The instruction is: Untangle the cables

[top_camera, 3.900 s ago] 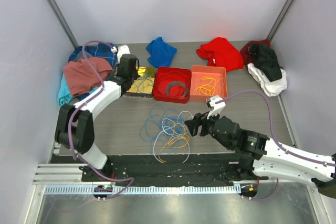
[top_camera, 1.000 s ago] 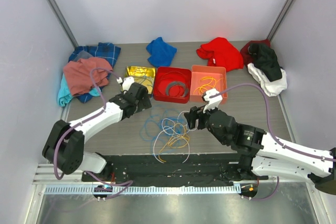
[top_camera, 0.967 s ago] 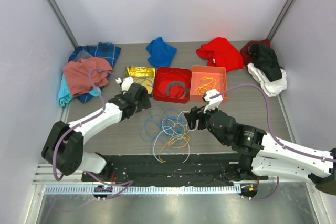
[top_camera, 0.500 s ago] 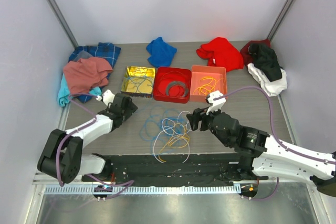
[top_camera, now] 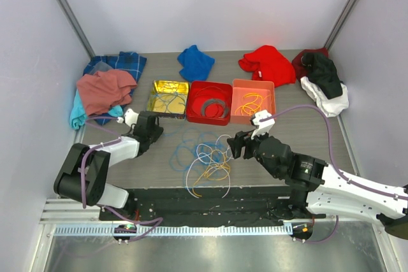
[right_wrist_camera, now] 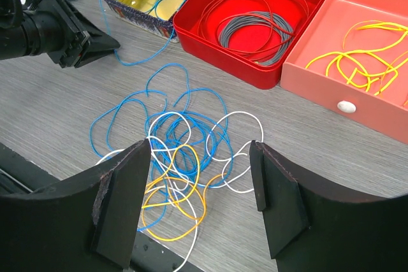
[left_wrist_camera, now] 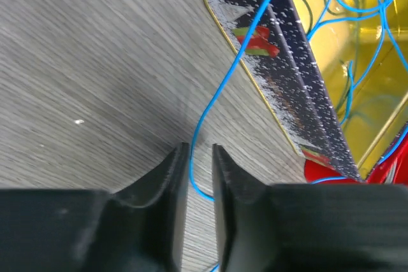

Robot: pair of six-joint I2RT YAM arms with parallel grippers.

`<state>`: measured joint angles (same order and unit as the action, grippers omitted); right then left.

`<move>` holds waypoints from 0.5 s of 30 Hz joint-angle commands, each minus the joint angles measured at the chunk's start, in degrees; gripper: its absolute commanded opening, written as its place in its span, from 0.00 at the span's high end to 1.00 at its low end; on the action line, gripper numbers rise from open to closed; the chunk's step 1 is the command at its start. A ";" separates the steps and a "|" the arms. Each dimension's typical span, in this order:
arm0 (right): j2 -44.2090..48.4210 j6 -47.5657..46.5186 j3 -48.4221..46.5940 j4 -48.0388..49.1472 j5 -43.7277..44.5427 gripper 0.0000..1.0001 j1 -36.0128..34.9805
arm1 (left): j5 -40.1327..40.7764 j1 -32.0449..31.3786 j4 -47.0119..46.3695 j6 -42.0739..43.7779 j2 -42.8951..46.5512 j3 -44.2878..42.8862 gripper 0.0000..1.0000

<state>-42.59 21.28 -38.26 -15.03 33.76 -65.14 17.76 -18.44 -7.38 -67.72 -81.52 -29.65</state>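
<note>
Seen from overhead, two robot arms reach over a grey table (top_camera: 306,125) towards a loose tangle (top_camera: 207,157) of thin cables lying between them. The left gripper (left_wrist_camera: 199,151) sits low by the near corner of a gold tin (right_wrist_camera: 137,17). Its jaws are drawn to a narrow slit that straddles one blue cable (left_wrist_camera: 222,81), but whether they actually pinch it cannot be told. In the wrist view that cable's long axis runs from the tin at 1 o'clock, over the rim, down through the slit towards 6 o'clock. From overhead, the tangle lies at about 4 o'clock from this gripper, so the left arm looks better placed to draw the strand free. The right gripper (top_camera: 233,148) hovers with jaws spread wide and empty, with the tangle at 8 o'clock from it. There are two arms and one tangle showing three colours: blue, white and yellow-orange. Three containers stand in a row: the gold tin with blue cable, a red tray (right_wrist_camera: 217,55) with a grey coil (right_wrist_camera: 255,33), and a salmon tray (right_wrist_camera: 331,103) with yellow cable (right_wrist_camera: 357,62).
</note>
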 commanded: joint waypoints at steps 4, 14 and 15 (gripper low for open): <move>-0.39 -0.53 -0.15 1.76 1.05 0.29 0.28 | 0.43 1.82 0.08 -0.30 -0.49 2.05 0.86; -1.27 -0.80 -0.41 2.37 0.34 0.29 0.54 | -1.06 2.00 8.85 4.26 13.90 0.04 1.00; -1.36 -0.80 -0.41 2.46 0.17 0.29 0.46 | -0.97 2.00 10.09 5.31 18.02 -0.41 1.00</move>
<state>-43.88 21.08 -38.24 -14.98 33.69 -64.84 16.49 -16.69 -2.20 -66.41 -74.63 -27.90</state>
